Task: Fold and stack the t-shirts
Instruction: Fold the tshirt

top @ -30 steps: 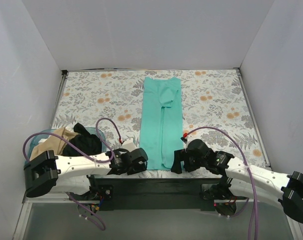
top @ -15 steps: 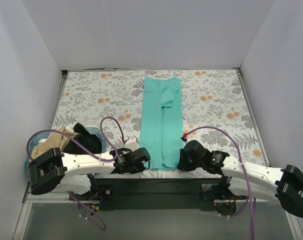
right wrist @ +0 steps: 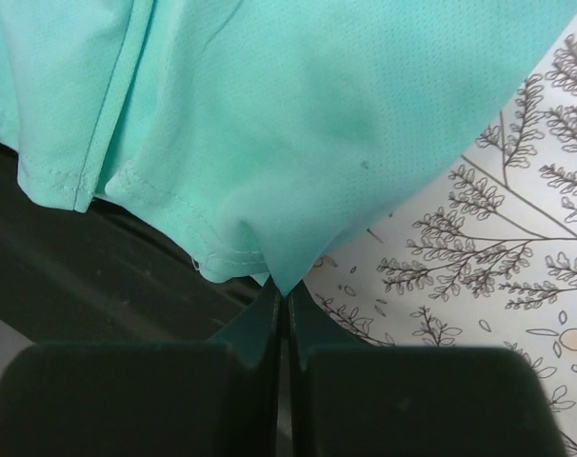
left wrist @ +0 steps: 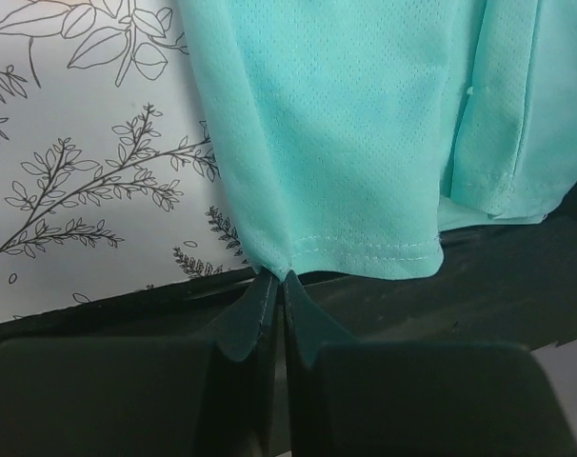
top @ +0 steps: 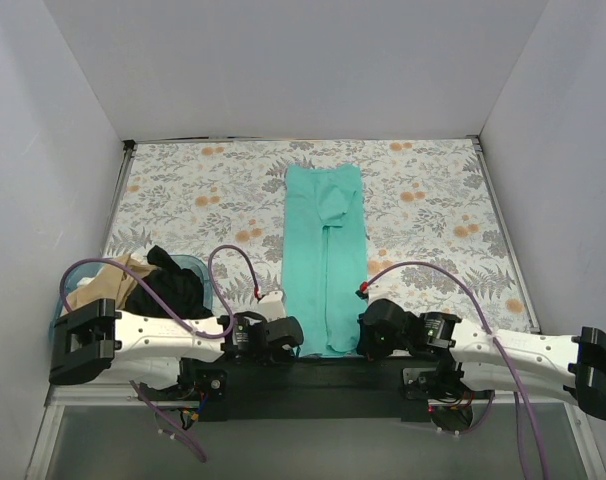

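Cloth is now pinched on both sides. Over the last second the two arms have drawn in toward the near edge. The left end effector (left wrist: 282, 280) is clamped narrow on the near-left hem corner of the teal t-shirt (top: 325, 250), and the right end effector (right wrist: 281, 291) on the near-right corner. The shirt lies as a long strip down the middle of the bench (top: 183, 190) and has slid slightly nearer, so its hem now overhangs the dark rail (top: 323, 372). With both corners held, a fold of the hem toward the collar looks ready to begin.

The tan t-shirt (top: 95, 288) sits unfolded in the blue basket (top: 197, 266) at near left, beside a dark garment (top: 168, 285). A floral-print cover lies over the bench, and plain white walls (top: 303, 70) enclose it.
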